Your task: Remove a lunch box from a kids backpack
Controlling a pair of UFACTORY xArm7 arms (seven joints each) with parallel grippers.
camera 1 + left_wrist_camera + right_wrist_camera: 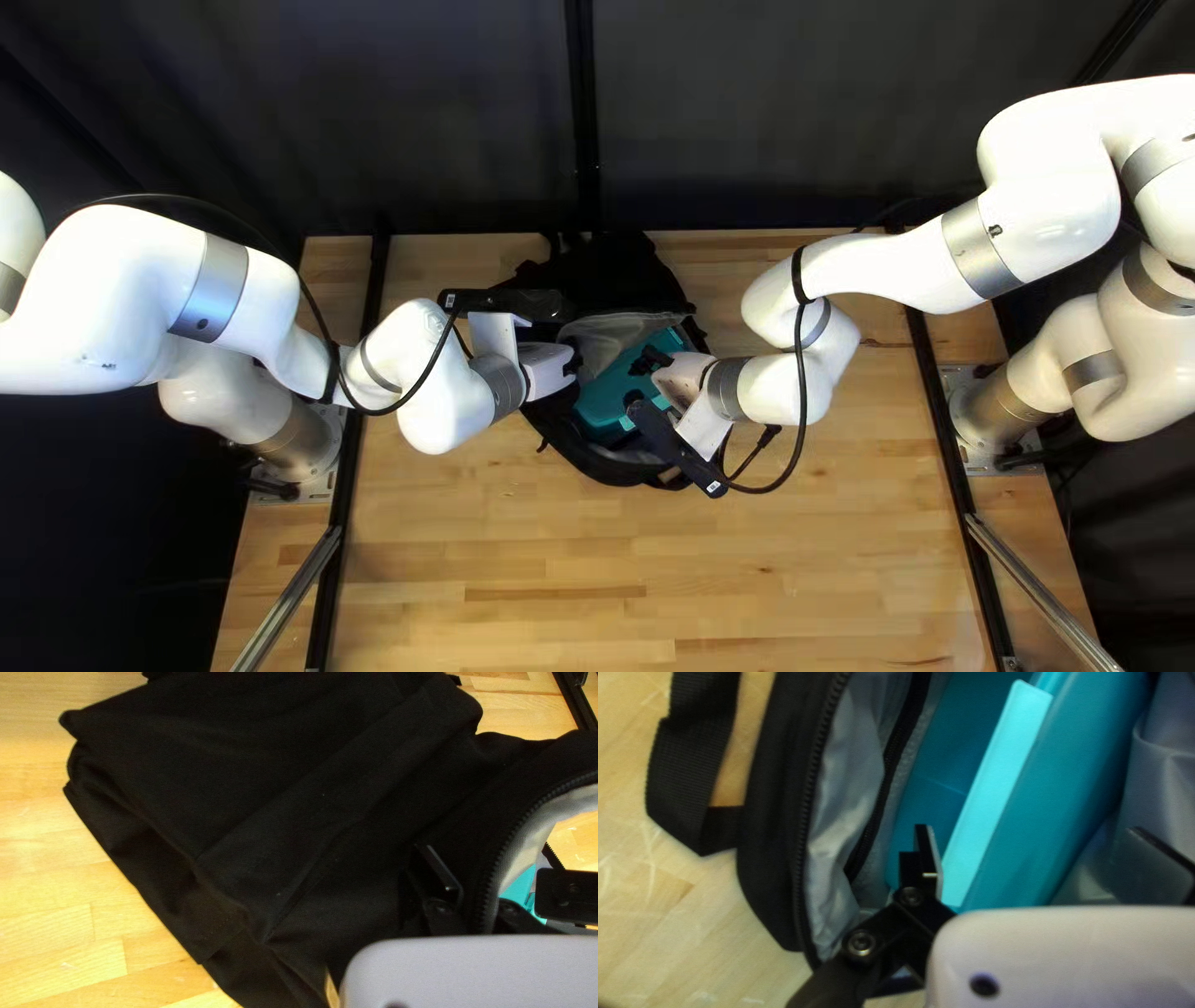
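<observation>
A black kids backpack (616, 280) lies at the table's middle, its main zip open and grey lining (607, 331) showing. Inside it stands a teal lunch box (611, 397); in the right wrist view the lunch box (1045, 788) shows a paler teal band. My left gripper (571, 366) is shut on the backpack's zipped rim (509, 830) and holds the flap up; in its own view the left gripper (469, 889) pinches that edge. My right gripper (653, 366) reaches into the opening. The right gripper (1038, 863) is open, its fingers either side of the lunch box's end.
The backpack's black webbing strap (677, 760) lies on the wooden table (597, 579) beside the opening. Metal rails (1027, 588) run along both table sides. A dark curtain hangs behind the far edge.
</observation>
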